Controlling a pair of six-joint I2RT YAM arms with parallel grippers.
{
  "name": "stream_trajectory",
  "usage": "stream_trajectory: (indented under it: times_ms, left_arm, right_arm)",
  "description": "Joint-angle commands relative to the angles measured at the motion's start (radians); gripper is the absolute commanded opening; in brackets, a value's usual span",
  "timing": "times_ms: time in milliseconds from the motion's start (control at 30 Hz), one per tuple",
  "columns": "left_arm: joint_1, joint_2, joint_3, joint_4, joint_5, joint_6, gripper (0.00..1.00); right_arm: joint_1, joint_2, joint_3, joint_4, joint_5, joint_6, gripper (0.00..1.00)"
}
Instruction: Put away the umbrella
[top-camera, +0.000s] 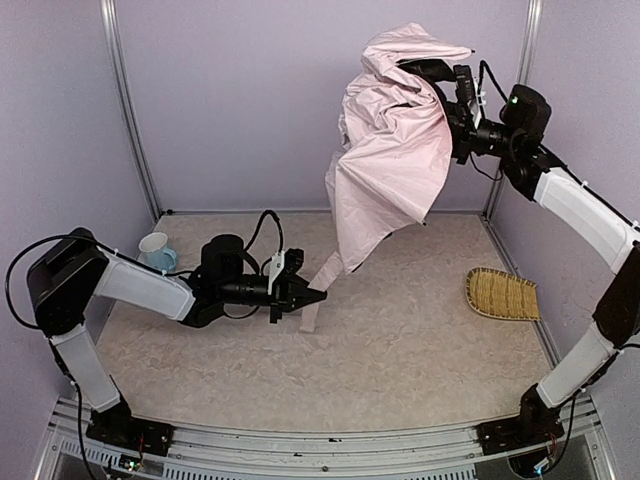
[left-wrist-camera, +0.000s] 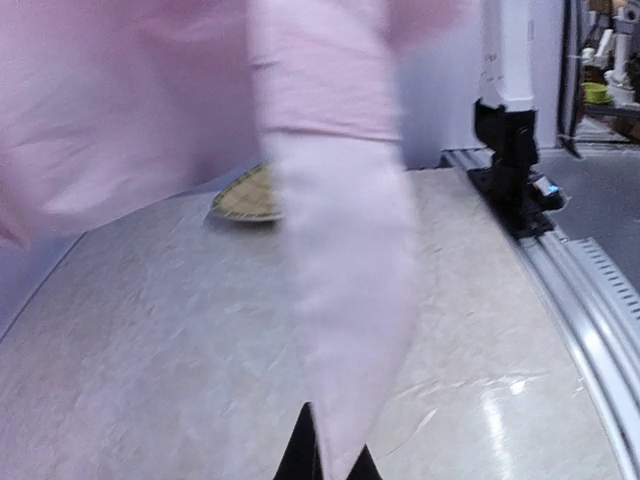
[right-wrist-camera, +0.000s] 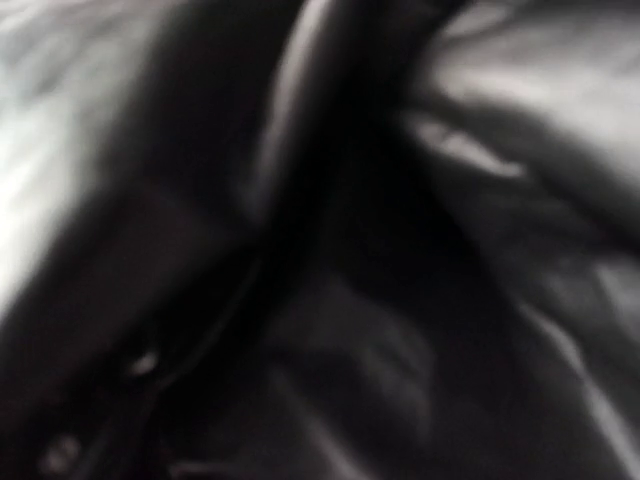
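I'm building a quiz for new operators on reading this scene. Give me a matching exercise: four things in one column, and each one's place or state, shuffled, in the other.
Things:
1. umbrella
2. woven mat
3. cup
4. left hand

Places or states:
A. lying flat at the right side
B. closed low on the strap
C. held aloft by the right hand
D. standing upright at the far left

Pairs: 1-C, 2-A, 3-D, 4-B

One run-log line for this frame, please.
right gripper: holding umbrella aloft, fabric loose | left gripper: shut on hanging strap | straw mat: lying apart, right side
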Motion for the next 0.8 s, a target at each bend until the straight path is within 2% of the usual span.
stream_trajectory:
  times_ms: [0,67,200,333,533,667,767]
  left_arm:
    - [0.125,0.091,0.108,-0.158,-0.035,0.119,0.0]
    - [0.15,0.164,0.234,-0.239,-0.025,0.187,0.0]
    - [0.16,0.329,0.534,-0.478,-0.028,0.276,0.0]
    - [0.206,0.424,0.745,-0.473,-0.035,0.236,0.0]
    - [0.263,0.449,0.896,-0.422,-0.027,0.222,0.0]
    - [0.267,0.461,0.936,-0.411,-0.047,0.246,0.0]
    - [0.262,0.467,0.912,-0.384,-0.081,0.267,0.0]
  right_arm:
    - [0.136,-0.135,-0.001,-0.377,-0.109,-0.398,0.0]
    - [0.168,-0.162,-0.028,-0.441,-0.126,-0.443,0.0]
    - [0.277,-0.201,-0.091,-0.44,-0.133,-0.468,0.0]
    - [0.372,-0.195,-0.193,-0.47,-0.132,-0.47,0.0]
    - [0.396,-0.167,-0.509,-0.34,-0.02,-0.336,0.0]
    - [0.41,-0.042,-0.654,-0.232,0.016,-0.267,0.0]
    - [0.429,0.1,-0.68,-0.225,0.086,-0.26,0.0]
